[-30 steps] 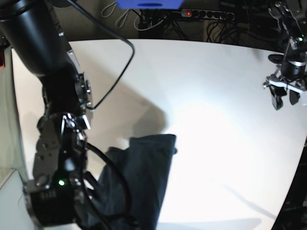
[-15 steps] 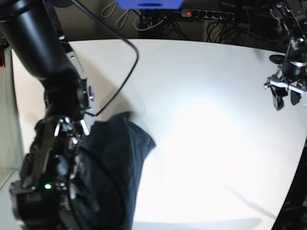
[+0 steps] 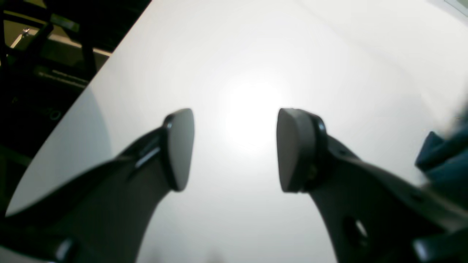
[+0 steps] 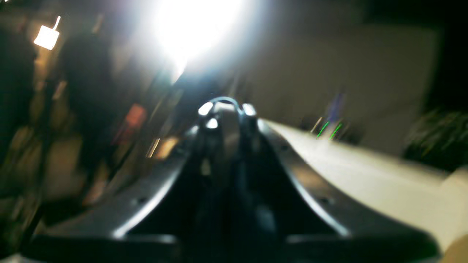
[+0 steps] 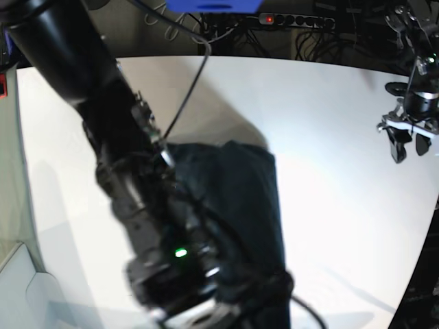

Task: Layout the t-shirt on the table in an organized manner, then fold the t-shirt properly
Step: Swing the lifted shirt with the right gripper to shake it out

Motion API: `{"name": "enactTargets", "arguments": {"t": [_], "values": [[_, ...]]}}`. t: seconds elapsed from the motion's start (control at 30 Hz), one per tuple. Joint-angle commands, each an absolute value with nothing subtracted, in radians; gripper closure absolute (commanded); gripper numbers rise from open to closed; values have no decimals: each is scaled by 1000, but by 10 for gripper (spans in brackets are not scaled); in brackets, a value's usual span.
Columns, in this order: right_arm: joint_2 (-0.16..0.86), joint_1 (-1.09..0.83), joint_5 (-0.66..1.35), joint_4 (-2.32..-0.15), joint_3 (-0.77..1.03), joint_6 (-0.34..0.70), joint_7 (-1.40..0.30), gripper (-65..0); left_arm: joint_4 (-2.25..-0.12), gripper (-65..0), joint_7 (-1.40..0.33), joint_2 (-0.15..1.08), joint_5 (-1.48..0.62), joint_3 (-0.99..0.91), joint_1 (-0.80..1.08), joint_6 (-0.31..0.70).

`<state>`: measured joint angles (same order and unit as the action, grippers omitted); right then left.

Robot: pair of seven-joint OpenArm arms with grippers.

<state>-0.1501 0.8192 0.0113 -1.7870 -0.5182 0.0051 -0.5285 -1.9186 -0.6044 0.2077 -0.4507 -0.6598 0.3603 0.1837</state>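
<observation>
The dark navy t-shirt (image 5: 250,199) hangs from my right gripper, swinging over the middle of the white table (image 5: 329,103), partly behind my right arm (image 5: 130,185). That arm is motion-blurred and covers the cloth's lower left. In the right wrist view my right gripper (image 4: 226,109) shows its tips close together, pointing off into the room. Blur hides the cloth between them. My left gripper (image 5: 406,140) hangs open at the table's far right, nothing in it. In the left wrist view its pads (image 3: 179,149) stand wide apart over bare table (image 3: 256,54), with the t-shirt (image 3: 444,157) at the right edge.
A power strip with a red light (image 5: 288,20) and cables lie beyond the table's back edge. A blue object (image 5: 212,5) sits at the top. The table's curved edge (image 5: 420,260) runs down the right side. Dark furniture (image 3: 40,76) lies past the table edge.
My right arm has swung right, toward the table's middle, and the t-shirt has moved with it from the near left to the centre. The left arm has stayed still.
</observation>
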Motion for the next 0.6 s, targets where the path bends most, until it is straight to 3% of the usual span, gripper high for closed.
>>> {"name": "enactTargets", "arguments": {"t": [0.0, 0.2, 0.43, 0.57], "values": [[-157, 831, 8, -1755, -532, 7, -503, -132, -1937, -347, -582, 220, -456, -667, 358, 183], [-157, 734, 8, -1547, -662, 7, -401, -233, -1937, -347, -582, 217, -456, -667, 361, 183], [-156, 684, -1, -1511, -690, 7, -364, -245, -1937, -349, -582, 217, -456, -667, 367, 183], [-91, 608, -21, -1511, -610, 7, -380, -245, -1937, -351, -582, 216, -456, -661, 367, 183]]}}
